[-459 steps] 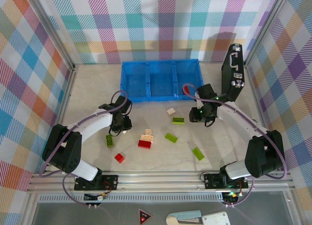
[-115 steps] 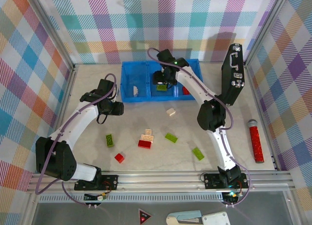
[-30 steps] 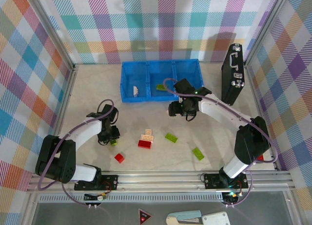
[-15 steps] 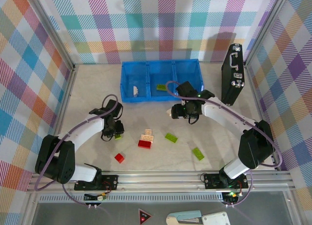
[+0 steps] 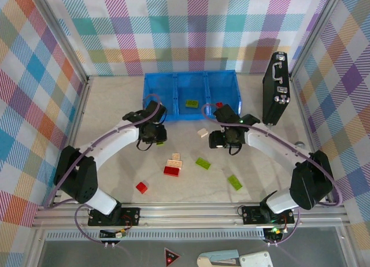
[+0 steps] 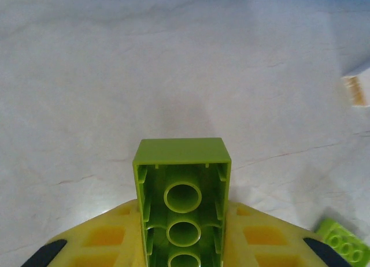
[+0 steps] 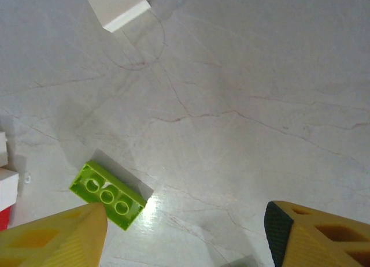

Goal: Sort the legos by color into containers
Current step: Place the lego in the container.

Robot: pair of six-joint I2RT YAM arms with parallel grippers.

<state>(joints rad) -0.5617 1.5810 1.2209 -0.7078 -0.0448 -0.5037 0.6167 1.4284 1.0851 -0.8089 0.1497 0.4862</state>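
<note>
Left wrist view: left claw point(image 6: 184, 247) clamped on lime brick point(image 6: 182, 163) over the surface point(image 6: 87, 76), just short of blue tray point(image 5: 151, 99). Right claw point(image 7: 185, 229) apart above second lime brick point(image 7: 110, 196). Risk: the brick protrudes far and may pivot, slip, or miss the middle compartment point(image 5: 191, 91).

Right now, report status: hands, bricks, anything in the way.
Left hand shut on lime green brick, short of blue tray. Right hand open above loose lime brick. Black case upright, right of tray.
</note>
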